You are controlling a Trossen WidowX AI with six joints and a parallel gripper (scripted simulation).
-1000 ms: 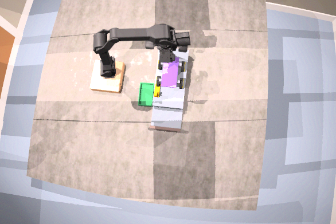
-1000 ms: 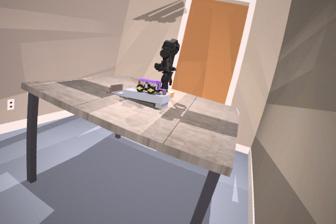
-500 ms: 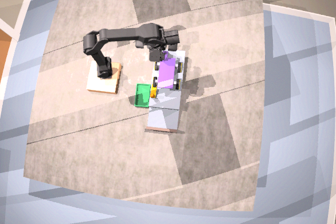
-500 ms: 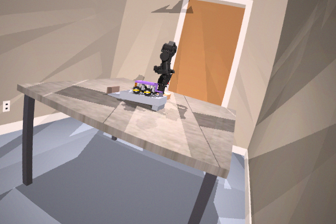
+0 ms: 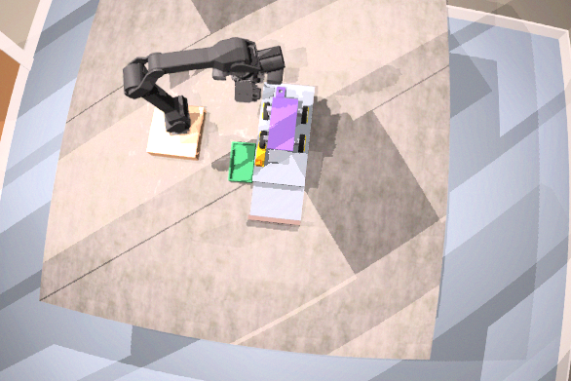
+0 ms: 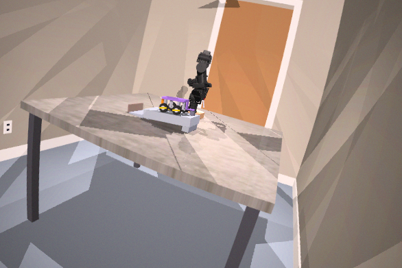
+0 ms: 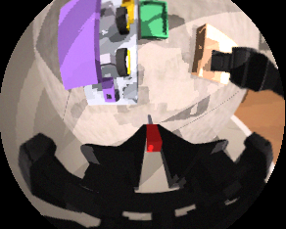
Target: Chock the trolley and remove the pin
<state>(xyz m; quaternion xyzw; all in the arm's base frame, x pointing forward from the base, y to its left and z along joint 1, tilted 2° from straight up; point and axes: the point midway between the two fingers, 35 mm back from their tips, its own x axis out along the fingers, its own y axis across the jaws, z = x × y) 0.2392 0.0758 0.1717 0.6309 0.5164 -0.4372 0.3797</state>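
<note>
Wrist view: the end effector (image 7: pixel 153 155) is clamped on the red-headed stop pin (image 7: pixel 153 139), carried clear of the trolley (image 7: pixel 82 35); the green tray (image 7: pixel 154 20) lies ahead, beyond the chocked wheel (image 7: pixel 123 62).

The table (image 5: pixel 146 225) top looks like pale, matt, grainy wood. The arm (image 5: pixel 195 58) is matt black plastic. The trolley (image 5: pixel 284 123) deck is smooth, flat purple; the ramp (image 5: pixel 278 206) smooth pale grey; the green tray (image 5: pixel 242 162) plain, glossless plastic.
</note>
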